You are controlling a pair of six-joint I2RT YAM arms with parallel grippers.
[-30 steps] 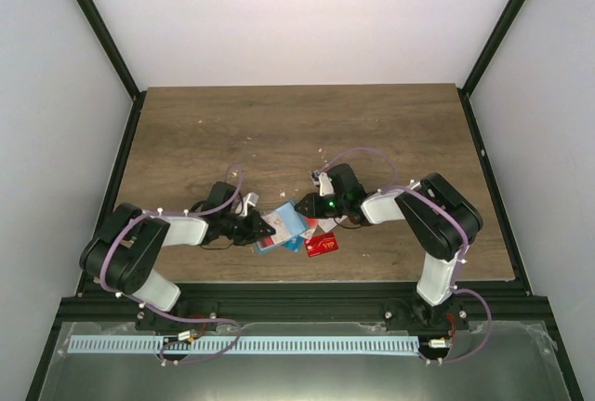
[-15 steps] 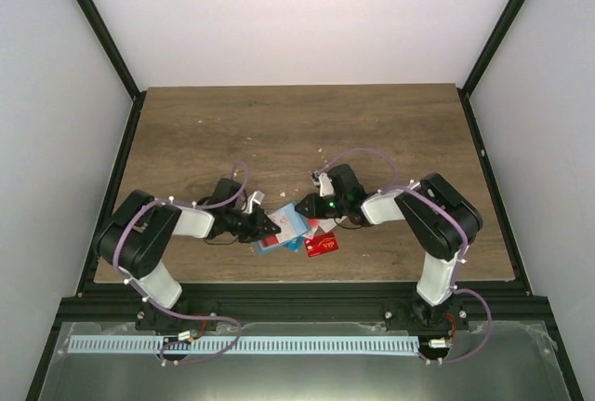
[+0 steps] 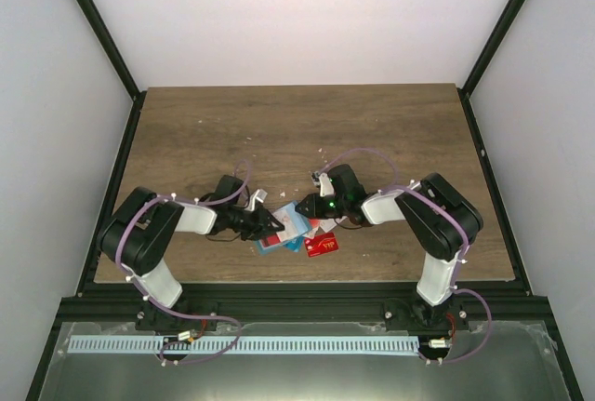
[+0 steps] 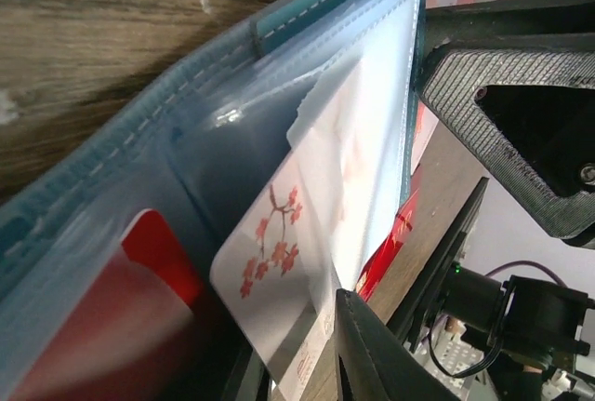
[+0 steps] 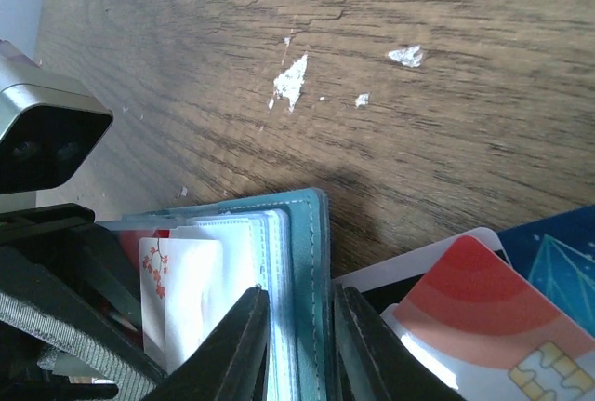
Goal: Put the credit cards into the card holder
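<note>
The teal card holder (image 3: 296, 220) lies open near the table's front middle, its clear sleeves (image 4: 307, 94) spread. A white credit card with red blossoms (image 4: 279, 252) sits partly inside one sleeve, and a red card (image 4: 139, 271) fills the sleeve beside it. My left gripper (image 4: 297, 368) stands slightly open around the white card's near edge. My right gripper (image 5: 302, 345) is shut on the card holder's teal cover (image 5: 311, 261) and the sleeves next to it. More credit cards lie loose by the holder: a red one (image 3: 322, 246), a red-and-white one (image 5: 474, 313) and a blue one (image 5: 558, 243).
Small white flecks (image 5: 291, 80) dot the brown wooden table (image 3: 279, 131) behind the holder. Black frame rails (image 3: 297, 294) border the table at the front and sides. The two grippers meet almost tip to tip over the holder.
My left arm has reached further right, up to the card holder, and its jaws have loosened a little from the white card. The right arm has stayed put on the holder.
</note>
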